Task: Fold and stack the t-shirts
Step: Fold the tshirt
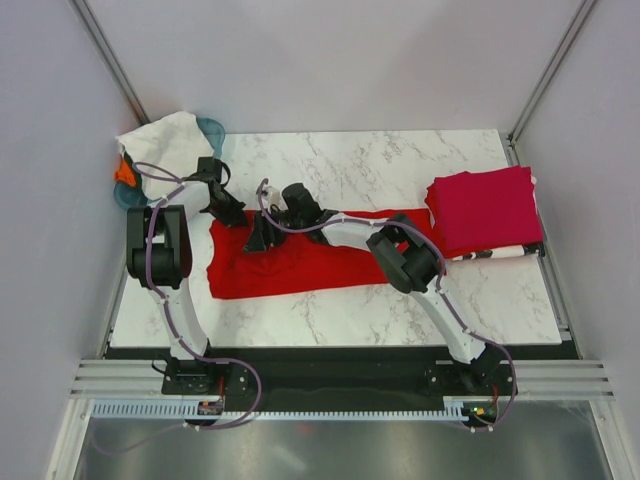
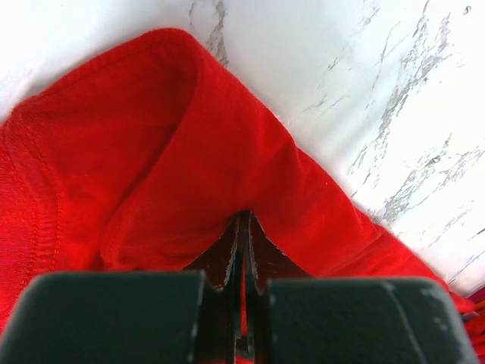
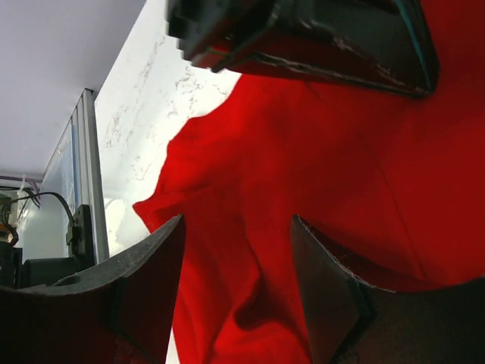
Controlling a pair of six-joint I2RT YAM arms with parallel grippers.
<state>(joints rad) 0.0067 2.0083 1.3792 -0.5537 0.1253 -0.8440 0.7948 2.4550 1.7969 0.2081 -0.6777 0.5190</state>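
Lying across the middle of the marble table (image 1: 400,160) in the top view, the bright red t-shirt (image 1: 310,270) has the left gripper (image 1: 230,212) at its upper-left corner. The right gripper (image 1: 258,240) is just beside it, over the cloth. At centre right a folded crimson t-shirt (image 1: 485,205) rests on a white t-shirt (image 1: 500,252) with dark marks. At upper left, white cloth (image 1: 165,140) drapes a teal basket (image 1: 212,128).

From the left wrist, the left gripper (image 2: 242,235) is clamped tight on a raised fold of the bright red t-shirt (image 2: 151,152), with marble at upper right.

From the right wrist, the right gripper (image 3: 239,227) has its jaws apart and holds nothing. The bright red t-shirt (image 3: 303,167) fills the gap beyond them.
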